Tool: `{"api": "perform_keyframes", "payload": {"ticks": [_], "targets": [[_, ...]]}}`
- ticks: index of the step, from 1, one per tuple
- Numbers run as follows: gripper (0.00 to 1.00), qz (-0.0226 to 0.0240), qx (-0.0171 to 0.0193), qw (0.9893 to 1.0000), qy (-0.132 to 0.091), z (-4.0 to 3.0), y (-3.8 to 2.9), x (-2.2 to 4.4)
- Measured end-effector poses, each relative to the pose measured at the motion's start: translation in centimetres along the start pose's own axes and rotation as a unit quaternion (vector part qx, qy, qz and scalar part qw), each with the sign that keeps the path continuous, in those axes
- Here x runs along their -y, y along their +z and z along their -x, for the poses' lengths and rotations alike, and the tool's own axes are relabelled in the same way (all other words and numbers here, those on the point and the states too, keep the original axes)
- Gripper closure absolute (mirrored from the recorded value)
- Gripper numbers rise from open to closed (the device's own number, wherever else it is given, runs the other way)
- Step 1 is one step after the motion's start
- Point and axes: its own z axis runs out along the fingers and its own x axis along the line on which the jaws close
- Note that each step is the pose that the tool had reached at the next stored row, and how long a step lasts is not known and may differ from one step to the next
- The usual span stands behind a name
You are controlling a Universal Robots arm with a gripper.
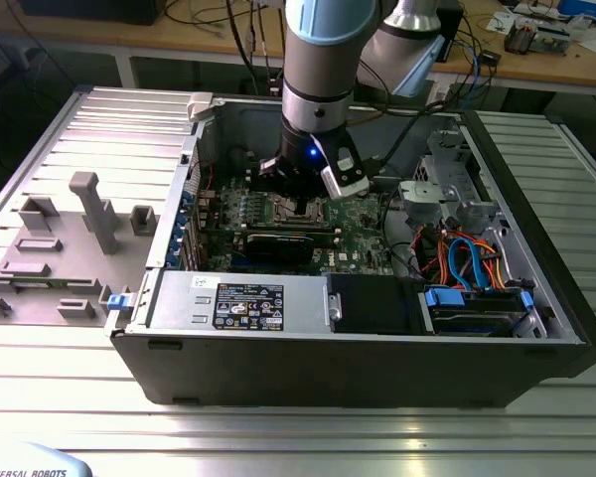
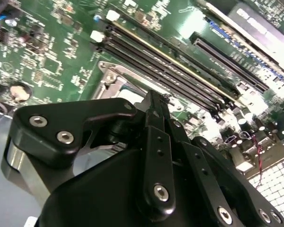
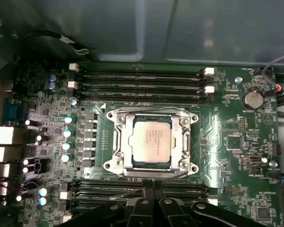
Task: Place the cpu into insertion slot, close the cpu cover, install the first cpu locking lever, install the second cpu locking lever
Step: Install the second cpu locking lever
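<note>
Chip [image 3: 151, 140] sits flat in the socket [image 3: 152, 176], silvery top up, square to the frame. We see the cover [image 3: 128, 124] down over it, a thin metal plate framing the chip on all sides, with the chip showing through the square opening. A thin wire lever [image 3: 180, 176] runs along the socket edge nearest the gripper; we cannot tell whether it is latched. The green board [image 3: 227, 127] lies around the socket, with long black memory slots [image 3: 139, 80] on the far side and another bank on the near side, just under the fingertips.

Gripper [image 3: 152, 190] hangs right above the near edge of the socket in the first wrist view, the black fingers [image 3: 146, 196] pressed together with no gap and nothing between them, so we call it clenched and empty. In the second wrist view the same gripper [image 2: 154, 101] blocks most of the socket, the finger links [image 2: 158, 156] folded tight, with a corner of the cover [image 2: 109, 78] peeking past them.

In the exterior view the arm [image 1: 318, 70] reaches straight down into the open computer case [image 1: 338, 353], the gripper [image 1: 300, 194] over the socket [image 1: 300, 211] in the middle of the board. Grey fixture blocks [image 1: 91, 209] stand on the table [image 1: 278, 437] towards the exterior view's left, right beside the case.
</note>
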Motion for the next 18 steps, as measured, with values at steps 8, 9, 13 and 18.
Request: {"api": "perform_keyframes", "payload": {"ticks": [8,9,13,18], "targets": [[0.89,0.0031,-0.0002,1.0000,0.000,-1.62,0.80,0.36],[0.89,0.0046,-0.0002,1.0000,0.000,-1.70,0.89,0.52],[0.89,0.0175,0.0002,0.9998,0.000,-2.03,1.06,1.05],[0.89,0.0322,0.0007,0.9995,0.000,-2.45,1.24,1.65]]}}
